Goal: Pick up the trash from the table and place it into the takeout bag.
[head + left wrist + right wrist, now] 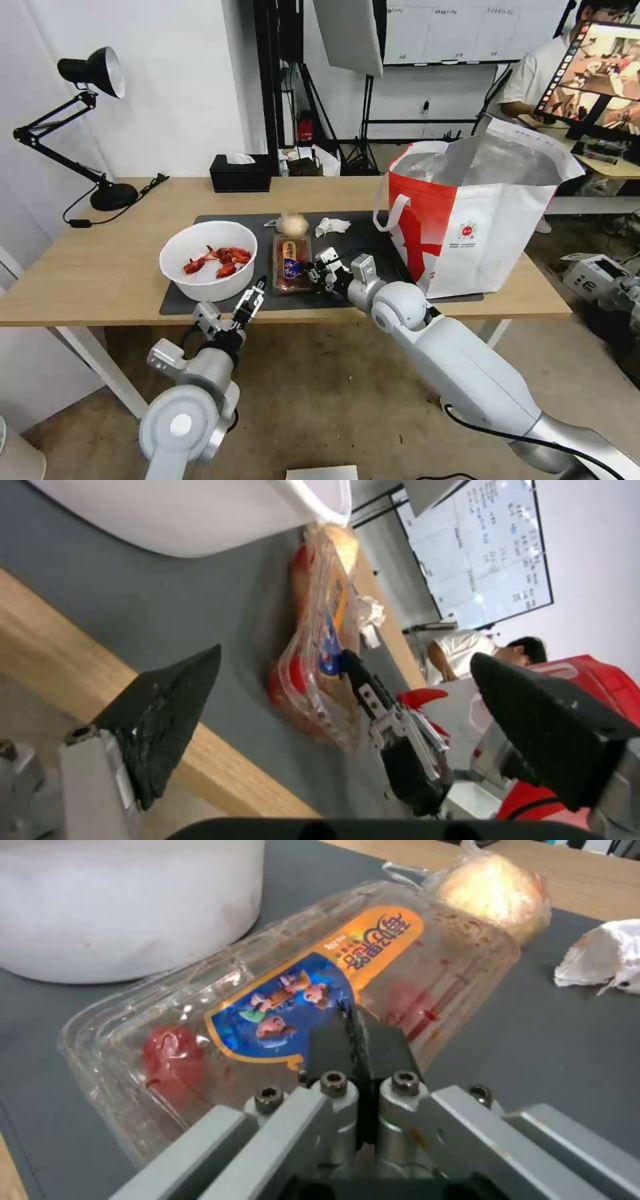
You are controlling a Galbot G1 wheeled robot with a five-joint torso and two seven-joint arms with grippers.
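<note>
The clear clamshell tray (291, 263) (267, 1005) lies on the dark mat (373, 240) of the table (100, 267). My right gripper (313, 272) (353, 1015) is shut on its edge nearest the takeout bag. The white bowl of red crayfish shells (208, 257) (200, 515) stands left of the tray. Behind the tray lie the beige wrapped ball (293, 224) (493, 890) and the crumpled napkin (331, 227) (600, 960). The white-and-red takeout bag (473, 220) stands open on the right. My left gripper (252, 300) (347, 655) hangs open at the table's front edge, below the bowl and tray.
A black tissue box (240, 172) sits at the table's back edge. At the back left stands a black desk lamp (87, 133) with its cable. Bare wood stretches left of the mat. The bag's strap handle (390, 210) hangs toward the mat.
</note>
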